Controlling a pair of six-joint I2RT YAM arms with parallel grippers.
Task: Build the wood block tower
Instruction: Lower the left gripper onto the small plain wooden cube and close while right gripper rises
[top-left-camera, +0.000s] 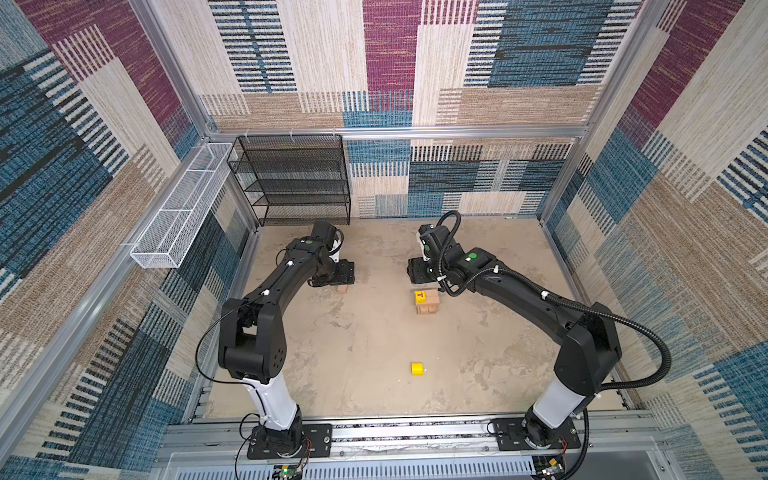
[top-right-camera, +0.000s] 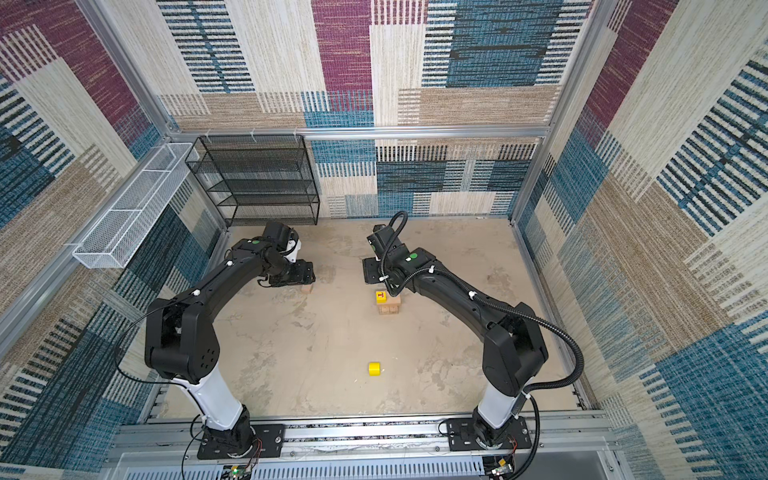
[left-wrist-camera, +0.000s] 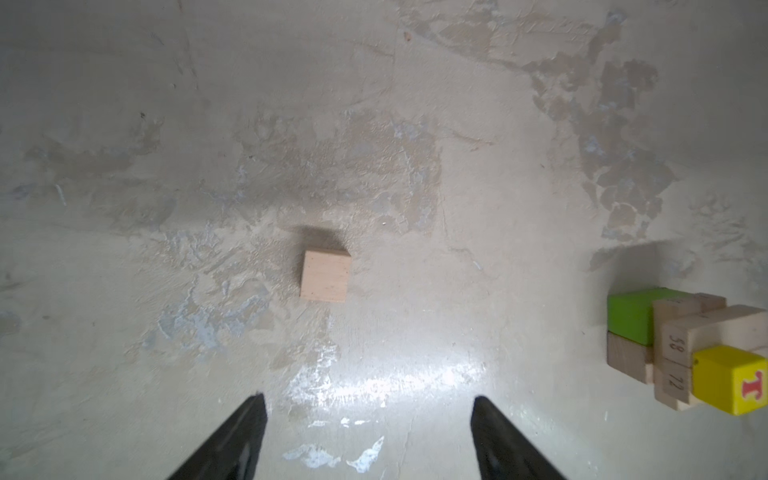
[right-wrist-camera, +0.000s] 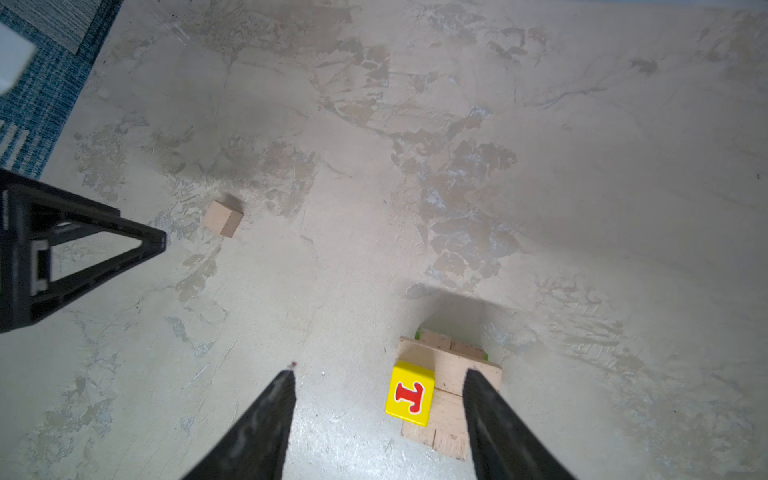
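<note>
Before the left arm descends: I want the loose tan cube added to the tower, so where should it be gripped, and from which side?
Probably from straight above, closing the left gripper on two opposite side faces of the tan cube. It lies flat on the table, clear of the tower, with all sides free and nearly square to the open jaws, which are wider than it.

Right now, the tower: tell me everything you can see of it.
The tower is a compact stack standing on the table, right of centre in both top views. Low down, a green brick lies beside a tan block; above, bare tan planks cross in layers, two ends stamped 58 and 72. A yellow cube with a red letter sits off-centre on the top plank. The right end effector hovers open close by; whether it touches cannot be told.
</note>
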